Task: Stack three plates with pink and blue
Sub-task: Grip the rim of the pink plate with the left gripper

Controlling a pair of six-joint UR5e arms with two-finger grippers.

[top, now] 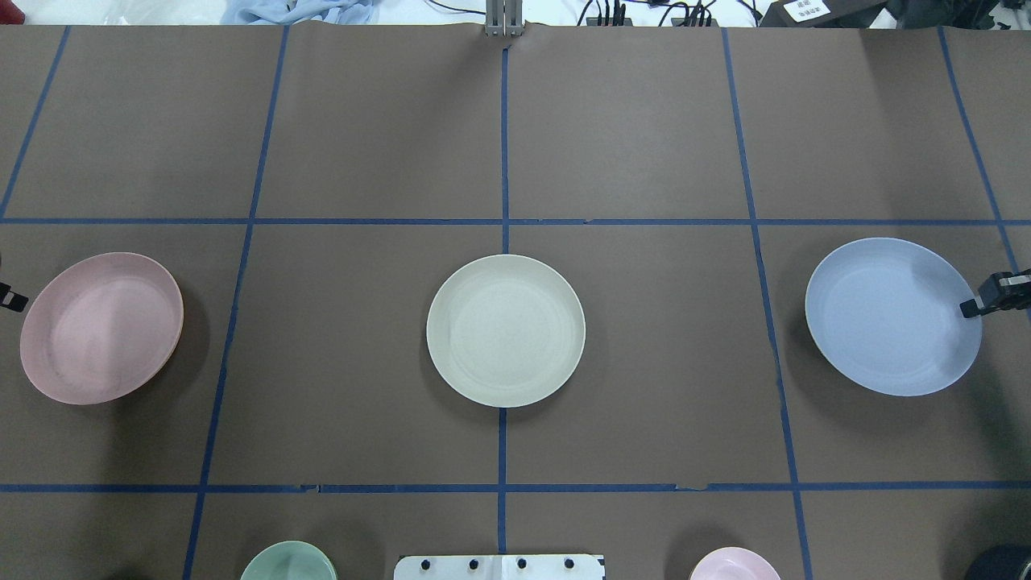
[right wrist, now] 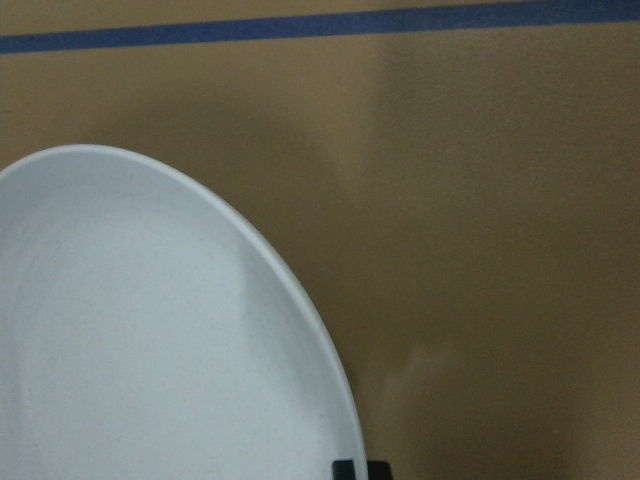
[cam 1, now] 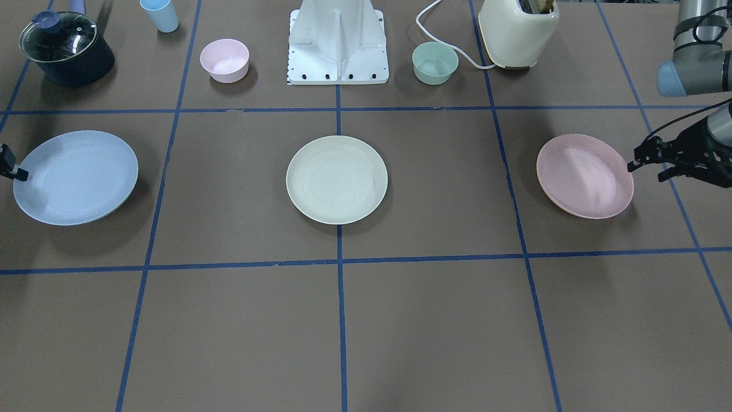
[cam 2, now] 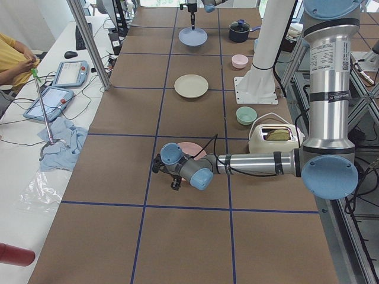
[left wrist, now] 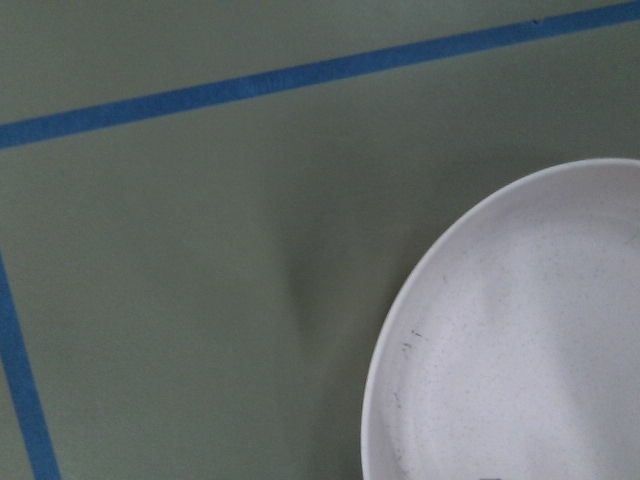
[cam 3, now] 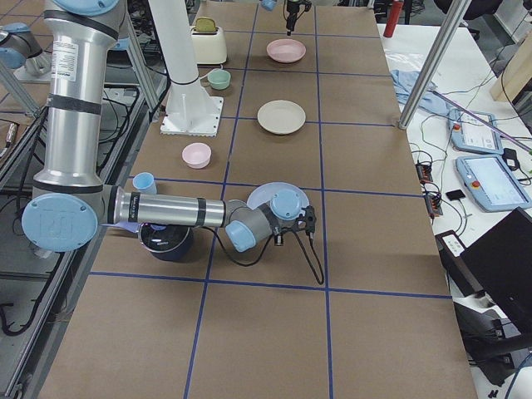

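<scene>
Only the blue plate is taken by the rim: the left claw (cam 1: 633, 160) is still wide open at the pink plate (cam 1: 584, 176), and the right claw (cam 1: 17, 170) looks pinched nearly closed on the blue plate (cam 1: 75, 177). The blue plate is tilted off the surface (cam 1: 434, 320). The cream plate (cam 1: 336, 179) sits flat at centre, presumably the base, and the arm's sticker (cam 2: 327, 68) is too small to read.

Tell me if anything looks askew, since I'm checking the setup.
The blue plate, at the right gripper, looks tilted; the pink plate, at the left gripper, and the cream plate lie flat.
</scene>
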